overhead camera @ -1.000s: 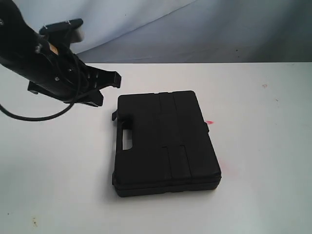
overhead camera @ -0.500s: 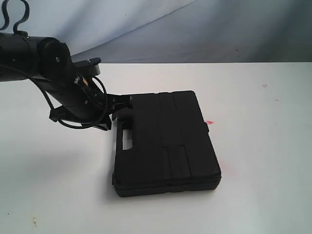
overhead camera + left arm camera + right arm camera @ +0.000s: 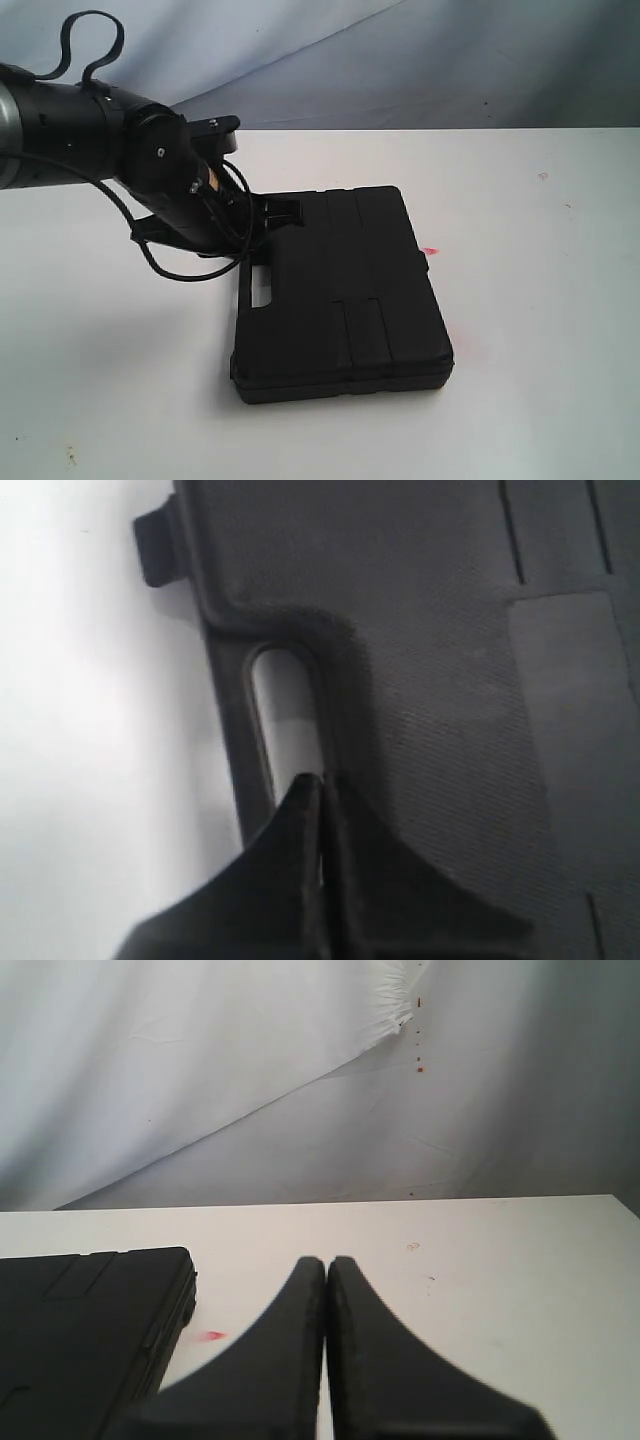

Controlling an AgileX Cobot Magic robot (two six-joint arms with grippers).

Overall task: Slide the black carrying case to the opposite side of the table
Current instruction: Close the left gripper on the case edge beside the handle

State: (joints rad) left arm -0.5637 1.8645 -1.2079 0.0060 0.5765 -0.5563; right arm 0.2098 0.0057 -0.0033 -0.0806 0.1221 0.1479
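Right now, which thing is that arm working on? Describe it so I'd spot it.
Look at the wide white table. Near its middle lies a flat black case, far larger than the tiny red mark beside it. Its giveaway is the handle slot on the edge near the left gripper.

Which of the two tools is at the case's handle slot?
The left tool, shut, tips at the handle slot; the right tool is off the case.

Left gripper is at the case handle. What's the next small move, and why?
Probably ease the left gripper down into the handle slot. Its jaws are shut, with the tips poised over the slot's end, so they could hook the case for a push across the table. Contact cannot be confirmed.
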